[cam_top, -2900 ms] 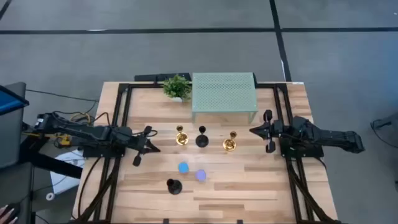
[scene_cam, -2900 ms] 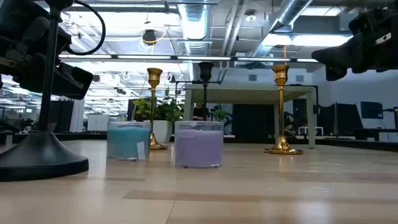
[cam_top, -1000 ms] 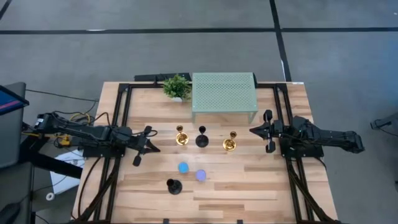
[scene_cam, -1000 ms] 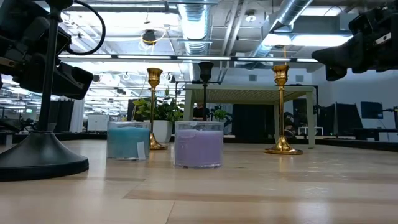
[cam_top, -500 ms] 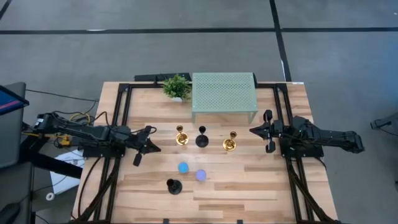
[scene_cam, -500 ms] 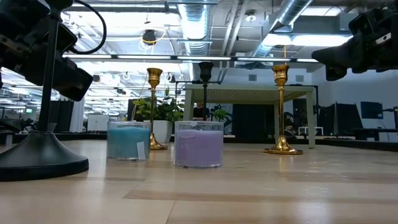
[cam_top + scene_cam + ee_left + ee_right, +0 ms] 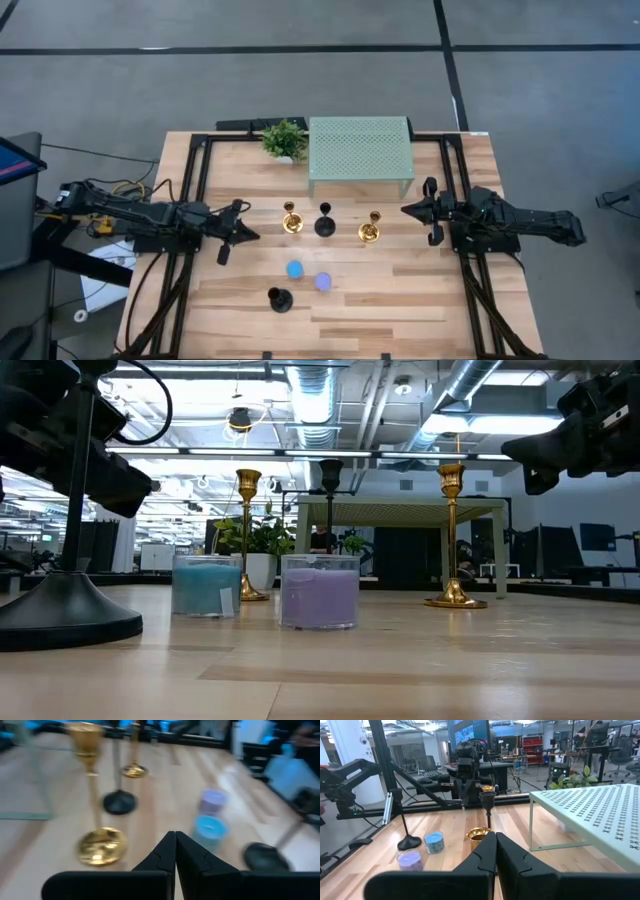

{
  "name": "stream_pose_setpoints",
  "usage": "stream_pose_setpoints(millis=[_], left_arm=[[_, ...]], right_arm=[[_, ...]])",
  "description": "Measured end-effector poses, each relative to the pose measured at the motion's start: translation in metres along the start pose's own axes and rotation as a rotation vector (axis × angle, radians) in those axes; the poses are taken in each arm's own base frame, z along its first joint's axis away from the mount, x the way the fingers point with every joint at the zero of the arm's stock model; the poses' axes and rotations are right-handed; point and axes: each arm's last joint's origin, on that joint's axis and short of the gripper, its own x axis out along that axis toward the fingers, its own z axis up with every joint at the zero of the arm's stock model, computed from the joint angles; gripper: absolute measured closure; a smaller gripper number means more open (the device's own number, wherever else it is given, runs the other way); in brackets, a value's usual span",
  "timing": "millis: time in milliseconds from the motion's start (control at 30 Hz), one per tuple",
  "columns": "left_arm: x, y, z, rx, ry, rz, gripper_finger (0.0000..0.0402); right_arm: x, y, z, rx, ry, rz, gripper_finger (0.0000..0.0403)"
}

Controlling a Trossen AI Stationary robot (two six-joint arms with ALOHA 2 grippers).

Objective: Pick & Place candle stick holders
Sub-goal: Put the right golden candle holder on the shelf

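Left pincer (image 7: 246, 236) and right pincer (image 7: 406, 210) hover closed, holding nothing, flanking the candle stick holders (image 7: 323, 221) mid-bench (image 7: 400, 300); one black holder (image 7: 279, 299), seemingly, stands apart nearer the front.

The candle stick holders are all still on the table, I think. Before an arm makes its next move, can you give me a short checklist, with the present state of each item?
1. All four holders upright: left gold holder, black holder, right gold holder, front black holder. Ok.
2. Left gripper free: shut, holding nothing, beside the left gold holder. Ok.
3. Right gripper free: shut, holding nothing. Ok.
4. Jaws ready for a grasp: both shut, so they must open first. Not ok.
5. Top of the green perforated stand free of things. Ok.
6. Where the holders must go: cannot tell.
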Motion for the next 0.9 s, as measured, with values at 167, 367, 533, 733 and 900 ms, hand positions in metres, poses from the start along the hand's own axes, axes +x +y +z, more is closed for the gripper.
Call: stream_pose_setpoints(millis=[167, 367, 533, 733, 900], left_arm=[[0.0, 0.002, 0.001, -0.003, -0.018, 0.085, 0.0394], [0.0, 0.003, 0.003, -0.005, -0.038, 0.096, 0.0394], [0.0, 0.004, 0.005, 0.048, -0.051, 0.147, 0.0394], [-0.001, 0.005, 0.008, 0.061, -0.087, 0.199, 0.0394], [-0.001, 0.005, 0.012, 0.068, -0.127, 0.202, 0.0394]], right_arm=[[0.0, 0.0, 0.0, 0.0, 0.0, 0.0, 0.0403], [0.0, 0.0, 0.0, 0.0, 0.0, 0.0, 0.0403], [0.0, 0.0, 0.0, 0.0, 0.0, 0.0, 0.0403], [0.0, 0.0, 0.0, 0.0, 0.001, 0.001, 0.0403], [0.0, 0.0, 0.0, -0.026, 0.001, -0.001, 0.0403]])
